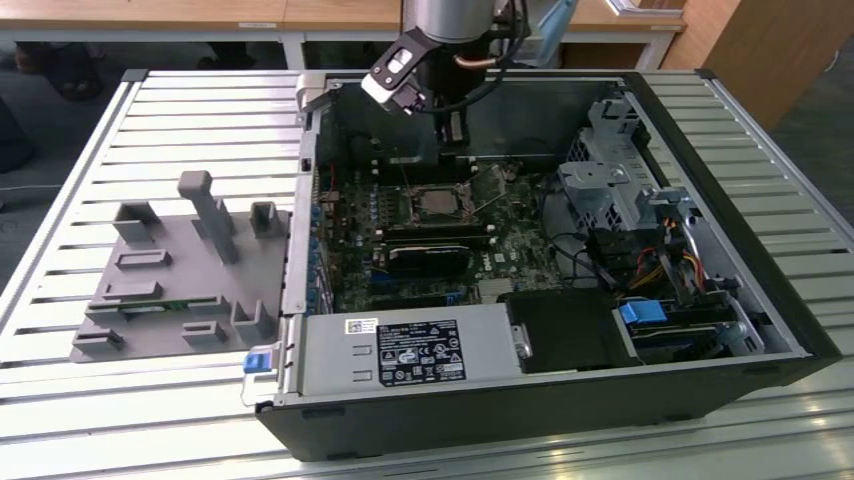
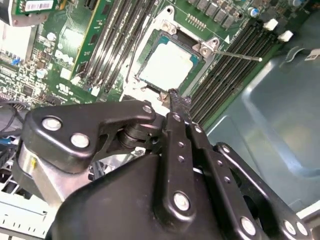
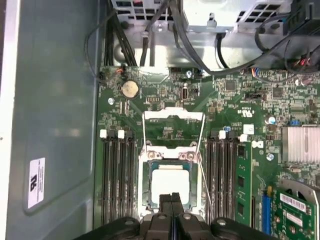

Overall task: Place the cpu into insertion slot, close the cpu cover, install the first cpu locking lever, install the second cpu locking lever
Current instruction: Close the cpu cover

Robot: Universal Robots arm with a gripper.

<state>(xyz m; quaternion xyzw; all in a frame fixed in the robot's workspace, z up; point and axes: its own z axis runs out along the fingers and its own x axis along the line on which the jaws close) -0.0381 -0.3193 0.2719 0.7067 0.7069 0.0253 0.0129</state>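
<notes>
Two fingers of the hand [image 3: 171,199], pressed together and empty, hide the cpu [image 3: 170,181] edge.

The cpu [image 3: 170,182] is seated in the slot [image 3: 146,190], with memory slots [image 3: 118,175] set on 2 sides. The case [image 1: 534,410] is laid on the table [image 1: 80,400]; a tray [image 1: 160,290] is placed at the exterior view's left of it.

Exterior view high, oblique, over whole computer case [image 1: 534,410]; both wrist views close above cpu [image 2: 167,65] [image 3: 170,182].
</notes>
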